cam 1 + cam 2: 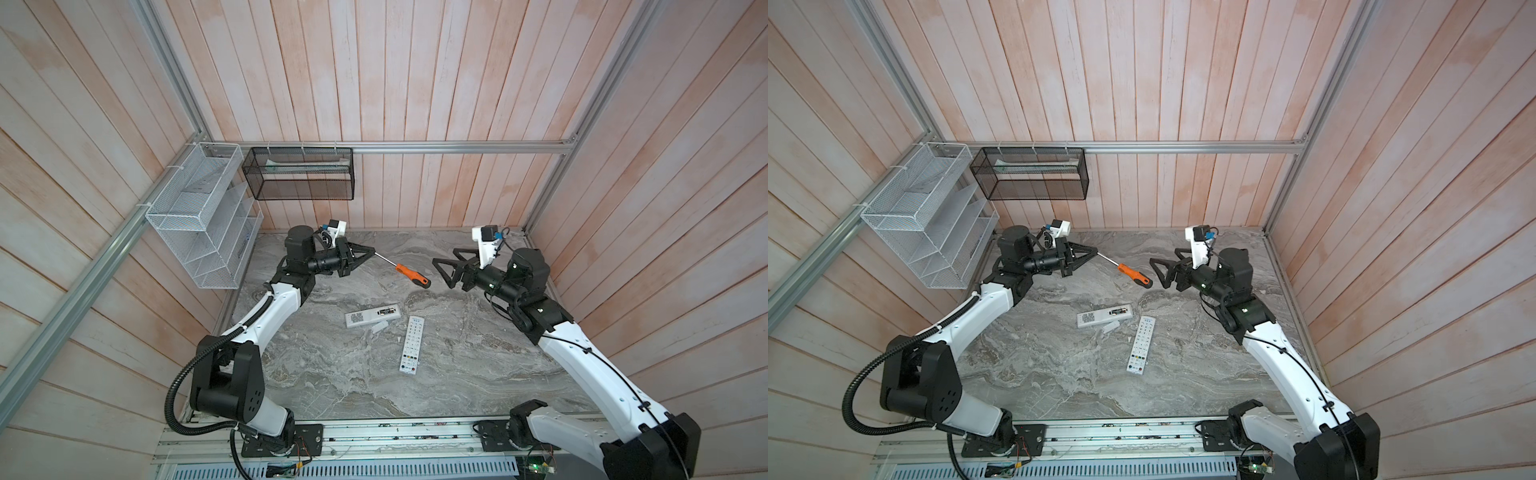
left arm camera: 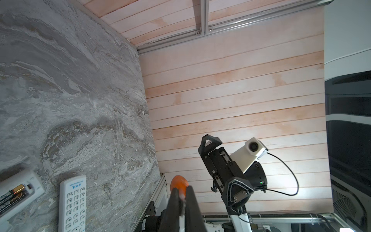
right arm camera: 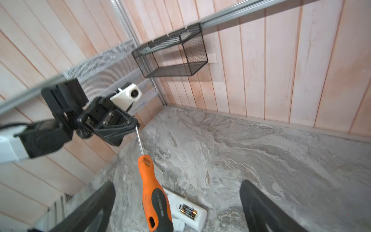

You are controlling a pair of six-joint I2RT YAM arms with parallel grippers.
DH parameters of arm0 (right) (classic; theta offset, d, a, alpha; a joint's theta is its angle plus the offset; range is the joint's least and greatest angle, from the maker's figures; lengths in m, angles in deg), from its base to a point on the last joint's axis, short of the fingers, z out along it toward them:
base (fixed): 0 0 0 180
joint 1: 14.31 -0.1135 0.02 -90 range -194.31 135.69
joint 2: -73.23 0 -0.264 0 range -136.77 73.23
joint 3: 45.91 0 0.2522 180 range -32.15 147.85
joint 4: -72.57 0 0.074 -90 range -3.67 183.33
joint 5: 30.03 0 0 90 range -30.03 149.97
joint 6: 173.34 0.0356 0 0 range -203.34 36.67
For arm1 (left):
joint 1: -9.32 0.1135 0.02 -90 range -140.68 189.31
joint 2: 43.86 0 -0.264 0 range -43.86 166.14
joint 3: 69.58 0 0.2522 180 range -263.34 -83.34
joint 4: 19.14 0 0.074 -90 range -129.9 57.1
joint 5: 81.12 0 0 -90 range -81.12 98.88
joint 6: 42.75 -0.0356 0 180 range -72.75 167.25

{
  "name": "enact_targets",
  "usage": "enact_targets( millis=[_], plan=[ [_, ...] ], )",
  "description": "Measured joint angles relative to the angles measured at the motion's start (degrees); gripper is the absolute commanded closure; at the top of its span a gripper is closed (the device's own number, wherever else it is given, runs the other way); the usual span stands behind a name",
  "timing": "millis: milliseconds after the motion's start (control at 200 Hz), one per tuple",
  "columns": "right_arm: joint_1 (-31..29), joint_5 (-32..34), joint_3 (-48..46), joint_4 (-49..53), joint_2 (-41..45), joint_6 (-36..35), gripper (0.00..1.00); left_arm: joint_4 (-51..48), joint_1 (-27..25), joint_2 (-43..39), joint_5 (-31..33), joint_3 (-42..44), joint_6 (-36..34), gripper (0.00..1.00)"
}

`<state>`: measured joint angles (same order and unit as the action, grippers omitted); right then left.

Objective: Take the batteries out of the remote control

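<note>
- Batteries: two seen side by side in the open bay of the remote. They are dark with gold ends and fully seated. None lies loose on the table.
- In both top views the remote sits just left of frame centre. It is face-down, label up, with the bay at its right end.
- Small white piece just below the remote, likely the cover. Judged: the opening step is done.
- Left to do: every battery has to come out. Unloading proper has not begun.
- Second remote lies keys-up, lower right of the first and close to it. Whether it holds batteries cannot be told.
- Screwdriver is above centre, off the table, running down to the right. Its orange handle is the free end.
- Left gripper: jaws pinched tight on the tip of the screwdriver's metal shaft.
- Right gripper: jaws spread wide and holding nothing, just right of the handle's end. No contact shows.
- Judged: this looks like a tool hand-over between the arms, ahead of prying the batteries. The batteries are small, smooth and snug, so they are likely to need levering from one end.
</note>
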<state>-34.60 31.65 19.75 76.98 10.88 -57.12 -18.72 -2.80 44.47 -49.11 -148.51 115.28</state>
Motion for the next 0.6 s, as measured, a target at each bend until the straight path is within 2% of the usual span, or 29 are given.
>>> enact_targets(
  millis=[120,255,430,600],
  plan=[
    [1.20,-2.51,-7.21,-10.29,-0.44,17.31,0.02,2.29,0.11,0.66,0.59,0.33,2.99,1.00],
    [1.22,-5.95,-11.45,-17.31,-1.70,28.87,0.04,4.44,0.22,1.05,1.20,0.55,5.55,1.00],
    [1.20,-10.93,-12.41,-25.53,-4.87,38.10,0.06,5.86,0.24,1.25,1.29,0.63,7.13,1.00],
    [1.20,-15.82,-12.09,-28.83,-9.03,42.01,0.09,6.45,0.22,1.25,1.29,0.68,7.52,1.00]
  ],
)
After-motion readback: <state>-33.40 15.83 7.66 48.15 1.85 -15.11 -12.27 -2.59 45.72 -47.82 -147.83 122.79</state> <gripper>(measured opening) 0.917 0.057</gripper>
